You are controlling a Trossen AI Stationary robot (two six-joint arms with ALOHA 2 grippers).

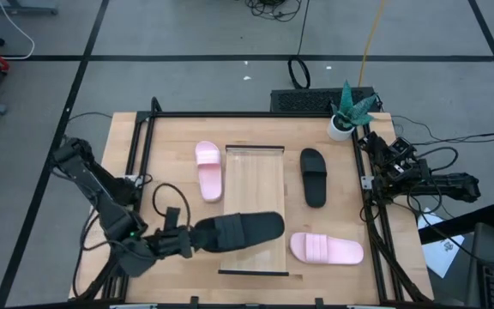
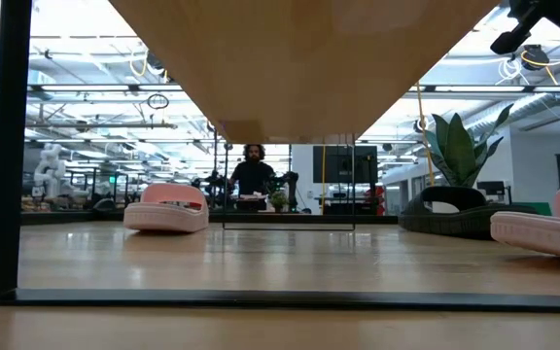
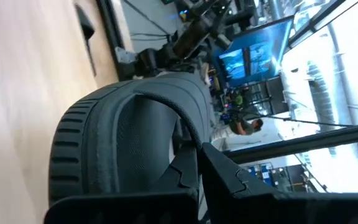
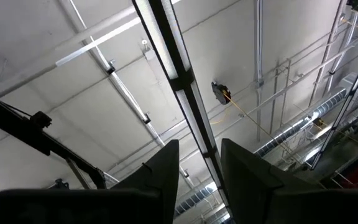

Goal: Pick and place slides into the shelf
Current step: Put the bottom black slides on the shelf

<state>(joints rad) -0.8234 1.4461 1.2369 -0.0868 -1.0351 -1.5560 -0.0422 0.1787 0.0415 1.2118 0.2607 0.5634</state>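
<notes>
The left gripper had its jaws clenched on the toe of a black slide, carrying it over the shelf near the table's front edge, heel reaching past the shelf's middle; whether the slide touched the slats yet, I couldn't tell. So the first slide was on its way and nothing lay placed. Three were left on the table: a pink slide just left of the shelf, a second black slide to its right, another pink slide near the front right corner. The right gripper waited off the table's right edge, jaws parted, holding nothing.
</notes>
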